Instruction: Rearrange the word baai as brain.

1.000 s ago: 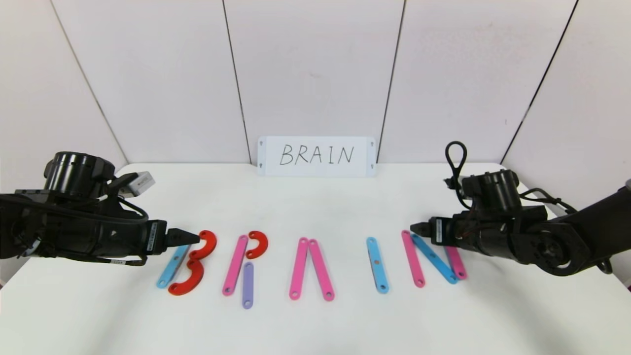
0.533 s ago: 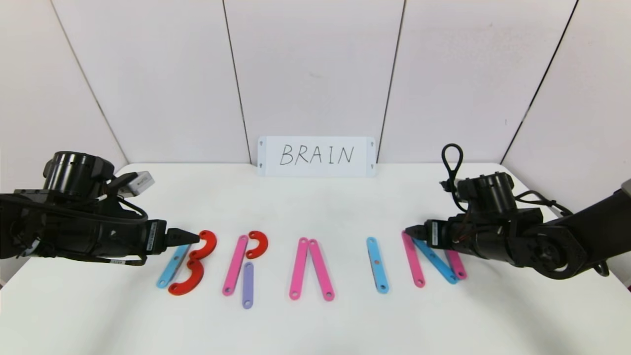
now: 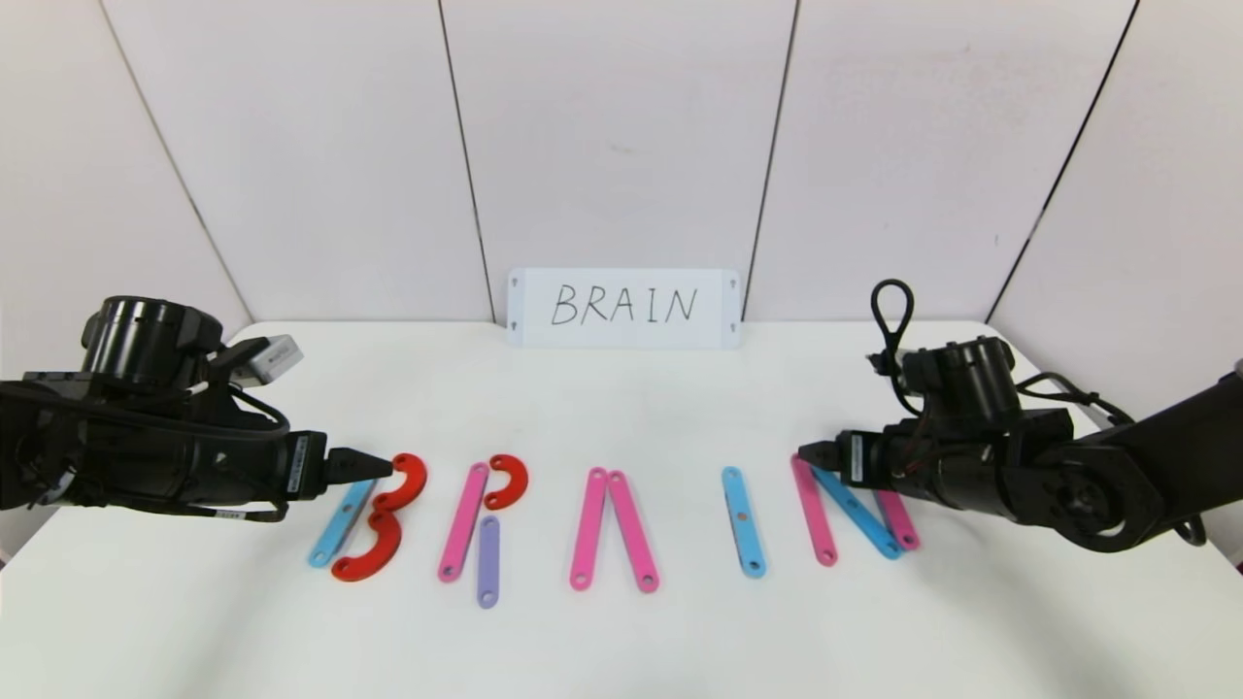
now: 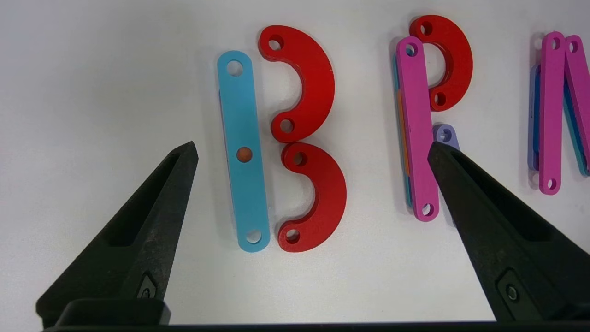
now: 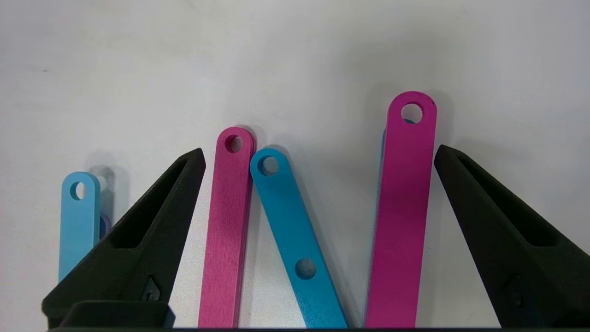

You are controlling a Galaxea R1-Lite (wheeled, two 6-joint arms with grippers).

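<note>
Plastic-piece letters (image 3: pixel 602 519) laid in a row on white table (image 3: pixel 621 641), left gripper (image 4: pixel 313 152) spread wide above the B, holding nothing, right gripper (image 5: pixel 320 154) spread over the N, white panelled walls (image 3: pixel 621 136) behind.

"BRAIN" on white card (image 3: pixel 623 308)

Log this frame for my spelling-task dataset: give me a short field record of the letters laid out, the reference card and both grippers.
surface: white table
reference card: white card reading BRAIN, upright at the back wall
B: blue bar, two red hooks
R: pink bar, red hook, purple bar
A: two pink bars, no crossbar
I: light-blue bar
N: pink, blue, pink bars
left gripper: open, over the B, holding nothing
right gripper: open, over the N, holding nothing
</note>
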